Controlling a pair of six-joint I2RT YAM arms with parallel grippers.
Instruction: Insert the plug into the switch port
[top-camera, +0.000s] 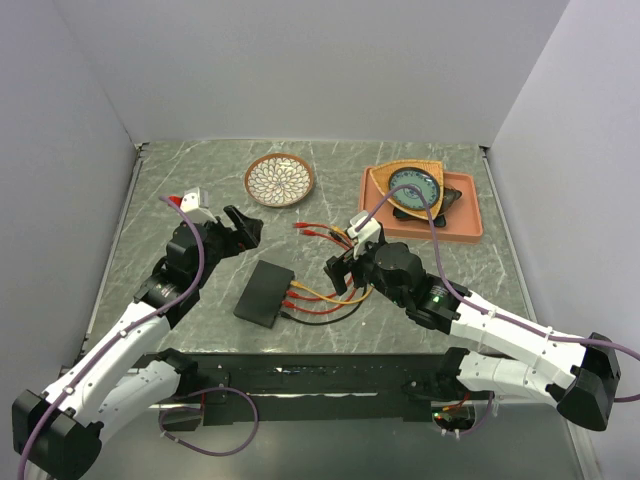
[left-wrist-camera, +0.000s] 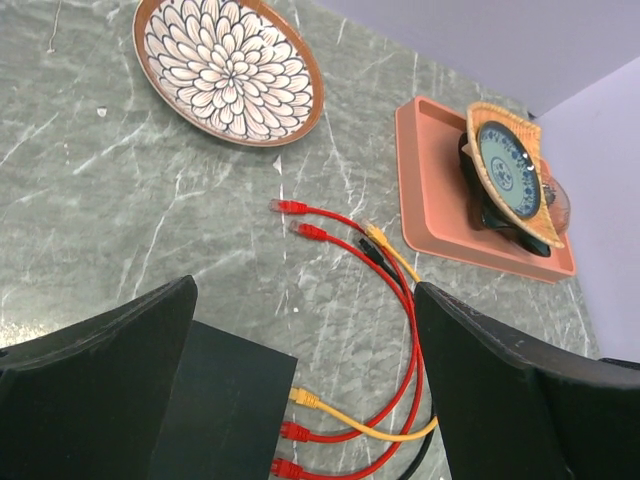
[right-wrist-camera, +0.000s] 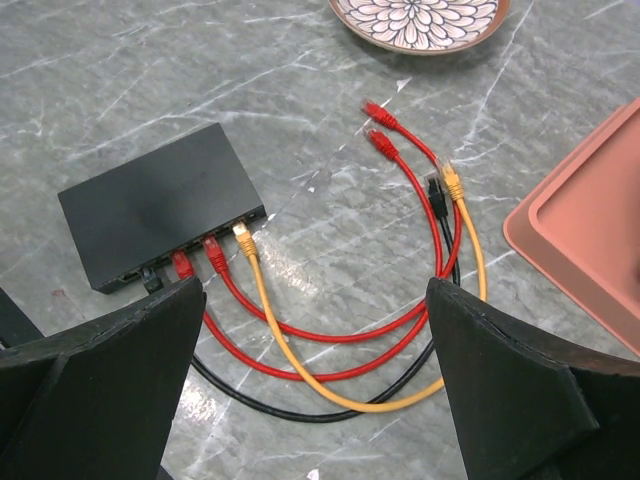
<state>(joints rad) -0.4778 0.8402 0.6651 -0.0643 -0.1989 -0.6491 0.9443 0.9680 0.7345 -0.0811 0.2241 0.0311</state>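
A: So, what takes up most of the overhead view?

B: A grey marbled desk (top-camera: 200, 190) between pale walls. Two white and black arms reach in from the bottom corners, the left arm (top-camera: 120, 340) and the right arm (top-camera: 510, 335).

A: And on the desk?

B: At upper right sits a salmon tray (top-camera: 470, 215) holding a woven orange dish with a blue-patterned bowl (top-camera: 413, 187) in it. At upper centre, well apart from the tray, lies a round plate (top-camera: 279, 180) with a petal pattern.

A: Where is the switch?

B: The switch (top-camera: 263, 293) lies flat just below the middle of the frame, slightly left of centre, with its sockets facing right.

A: The grippers?

B: The left gripper (top-camera: 245, 228) hangs up and left of the switch with its fingers (left-wrist-camera: 100, 370) spread wide and nothing between them. The right gripper (top-camera: 347, 280) is just right of the switch over the cable loop, its jaws also wide apart and empty.

A: And the wiring?

B: Two red cables (right-wrist-camera: 330, 335) and a yellow cable (right-wrist-camera: 340, 400) run from the switch's edge in a curve. A black cable (right-wrist-camera: 250, 400) runs under them, its switch end partly hidden by a finger.

A: The other ends?

B: The loose plugs (right-wrist-camera: 378, 125) lie on the bare desk in the upper middle of the right wrist view, two red with one yellow and one black just to their lower right, none touching a gripper.
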